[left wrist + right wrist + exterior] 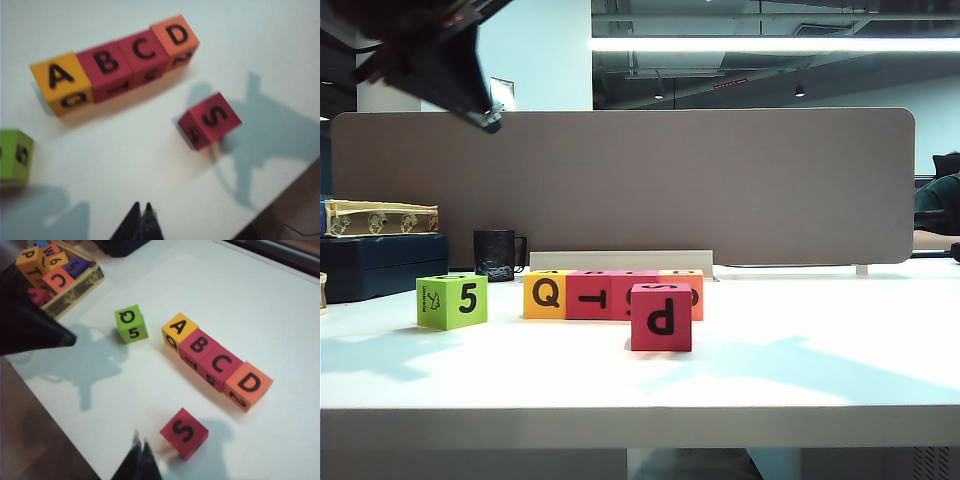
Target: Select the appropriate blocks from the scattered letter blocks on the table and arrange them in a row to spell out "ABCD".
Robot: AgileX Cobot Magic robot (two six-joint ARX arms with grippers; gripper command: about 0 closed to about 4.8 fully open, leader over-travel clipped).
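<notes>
Row of four blocks reads A-B-C-D on top faces, cubes touching, long axis straight along tabletop.

Left tool lifted clear, tips together, holding nothing; row lies ahead of it.

Right tool same, tips together, empty, well above tabletop.

S cube and green 5 cube apart from row.

Judgement: spelling done; arms need only retreat.

Tabletop white, matte, ample room around row.

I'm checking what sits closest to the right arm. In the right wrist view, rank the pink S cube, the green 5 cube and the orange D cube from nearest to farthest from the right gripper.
The right gripper is shut, hovering above the table's near edge.
1. Pink S cube: nearest, but well below the fingertips.
2. Green 5 cube and orange D cube, the ABCD row's end: both clearly farther, on opposite sides, too close to rank.
</notes>
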